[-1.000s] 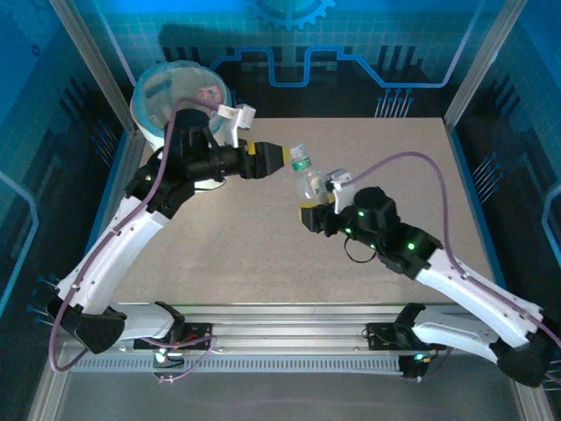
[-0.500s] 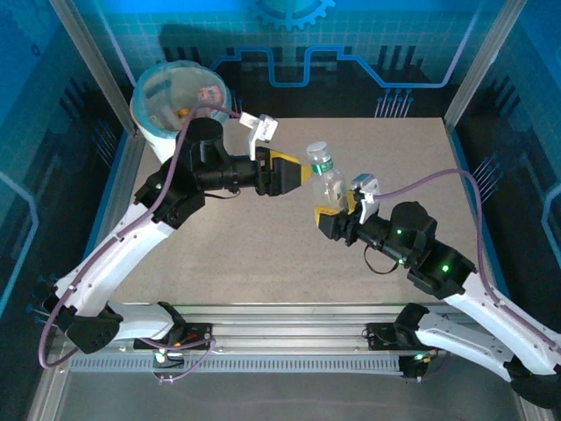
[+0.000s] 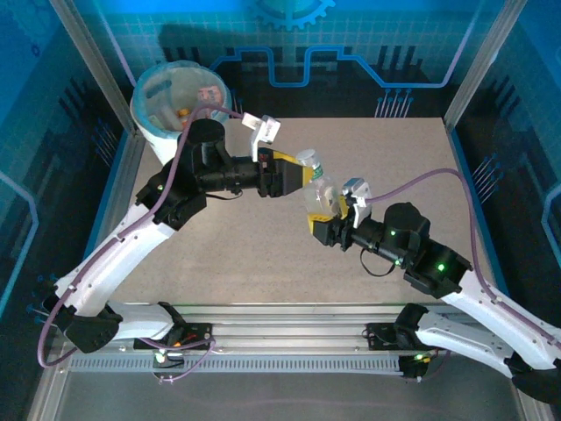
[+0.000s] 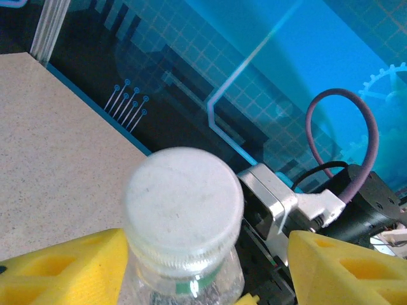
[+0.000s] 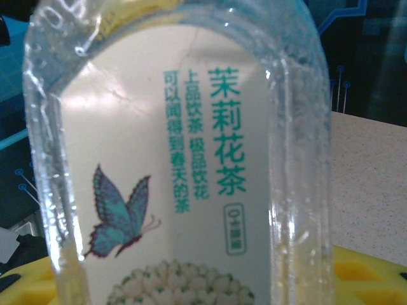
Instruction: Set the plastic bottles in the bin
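Observation:
A clear plastic bottle (image 3: 318, 191) with a white cap (image 4: 184, 194) and a white butterfly label (image 5: 191, 159) is held upright above the middle of the table. My right gripper (image 3: 323, 226) is shut on the bottle's lower part, and its yellow fingers (image 5: 372, 273) show at the label's bottom edge. My left gripper (image 3: 298, 174) is open, its yellow fingers (image 4: 63, 270) standing either side of the bottle's neck just below the cap, with a gap on the right side. The white bin (image 3: 151, 118) with its light blue liner stands at the far left corner.
Inside the bin lie a few bottles, one with a pink label (image 3: 209, 93). Aluminium frame posts (image 3: 88, 53) and blue patterned walls close in the table (image 3: 403, 167). The left arm stretches just in front of the bin.
The right arm has lifted the bottle slightly higher, tilting it toward the left gripper. The bottle's neck now sits between the left gripper's open fingers.

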Robot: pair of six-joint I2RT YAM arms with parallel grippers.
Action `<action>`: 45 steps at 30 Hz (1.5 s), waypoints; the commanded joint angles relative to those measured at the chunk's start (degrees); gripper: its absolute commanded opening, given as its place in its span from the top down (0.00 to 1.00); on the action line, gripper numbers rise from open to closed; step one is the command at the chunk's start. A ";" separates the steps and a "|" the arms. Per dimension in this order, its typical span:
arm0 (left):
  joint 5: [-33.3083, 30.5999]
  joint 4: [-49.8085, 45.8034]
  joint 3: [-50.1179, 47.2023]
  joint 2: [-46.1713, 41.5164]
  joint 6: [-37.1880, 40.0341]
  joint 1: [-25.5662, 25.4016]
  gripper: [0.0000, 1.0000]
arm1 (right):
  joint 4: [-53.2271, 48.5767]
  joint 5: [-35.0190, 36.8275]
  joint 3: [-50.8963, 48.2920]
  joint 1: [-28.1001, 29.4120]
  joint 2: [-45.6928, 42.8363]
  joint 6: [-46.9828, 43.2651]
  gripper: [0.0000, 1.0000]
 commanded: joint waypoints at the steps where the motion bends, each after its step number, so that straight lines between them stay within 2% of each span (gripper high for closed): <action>1: -1.38 -0.44 0.89 0.48 0.64 -0.35 0.35 | 2.20 -0.91 0.62 1.06 0.27 -1.28 0.49; 13: -2.61 -1.11 1.61 0.80 0.81 -0.39 0.61 | 2.07 -0.86 1.16 2.18 1.87 -1.90 0.48; 17: -4.26 -1.44 0.66 0.23 0.86 -0.35 0.65 | 2.47 -1.04 1.25 2.69 2.22 -1.92 0.48; 19: -4.89 -1.36 0.21 0.04 0.81 -0.35 0.65 | 2.82 -1.13 1.17 2.90 2.46 -1.84 0.48; 20: -5.07 -1.36 0.06 -0.03 0.75 -0.40 0.62 | 2.91 -1.15 1.24 3.06 2.63 -1.91 0.48; 22: -5.84 -1.18 -0.20 -0.22 0.55 -0.38 0.45 | 3.08 -1.20 1.42 3.47 3.06 -2.00 0.48; 23: -6.20 -1.03 -0.40 -0.39 0.44 -0.37 0.45 | 3.30 -1.13 1.51 3.73 3.26 -2.18 0.48; 25: -6.79 -0.88 -0.61 -0.61 0.21 -0.36 0.51 | 3.85 -0.95 1.58 4.11 3.70 -2.20 0.48; 30: -8.86 -2.14 -0.51 -1.02 -0.49 -0.35 0.76 | 5.89 -1.97 1.88 4.64 5.48 -2.72 0.48; 34: -10.77 -2.52 -2.39 -3.22 -0.24 -0.40 0.87 | 4.61 -1.35 4.29 4.80 7.56 -4.05 0.45; 37: -14.11 -1.33 -5.17 -5.83 0.08 -0.42 1.00 | 3.52 -0.86 5.64 4.88 8.54 -4.55 0.40; 40: -18.02 -1.87 -6.59 -7.21 0.67 -0.30 1.00 | 4.19 0.41 5.04 4.99 8.88 -4.38 0.32; 45: -24.34 -3.34 -8.73 -9.13 1.49 -0.24 1.00 | 4.01 5.61 4.47 5.11 10.07 -3.14 0.08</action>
